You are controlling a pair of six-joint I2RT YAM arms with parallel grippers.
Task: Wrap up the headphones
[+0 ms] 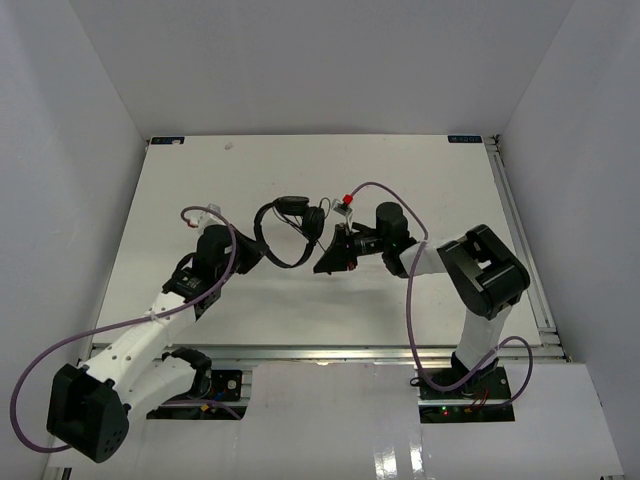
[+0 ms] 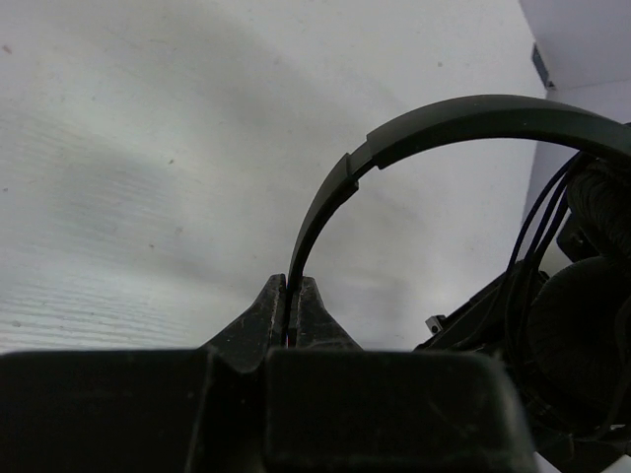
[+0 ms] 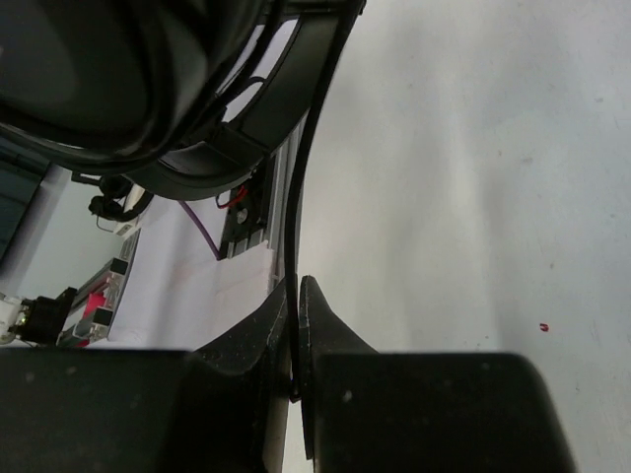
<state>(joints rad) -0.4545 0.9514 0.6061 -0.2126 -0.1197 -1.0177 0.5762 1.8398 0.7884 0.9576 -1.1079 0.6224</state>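
Left end effector (image 2: 287, 288) on left-arching headphones (image 1: 313, 221)

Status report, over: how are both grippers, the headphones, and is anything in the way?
Left gripper shut on headband. Right gripper shut on it too. Headphones held between them, cord strands by earcups. Purple cable arcs close behind right gripper.

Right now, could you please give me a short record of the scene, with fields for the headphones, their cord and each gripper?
object: black headphones over the white table
left gripper: shut on the headband
right gripper: shut on the headband, seen edge-on in its wrist view
earcups: close together, between the two grippers
cord: several thin strands run beside the earcups; its end cannot be made out
contact with table: none
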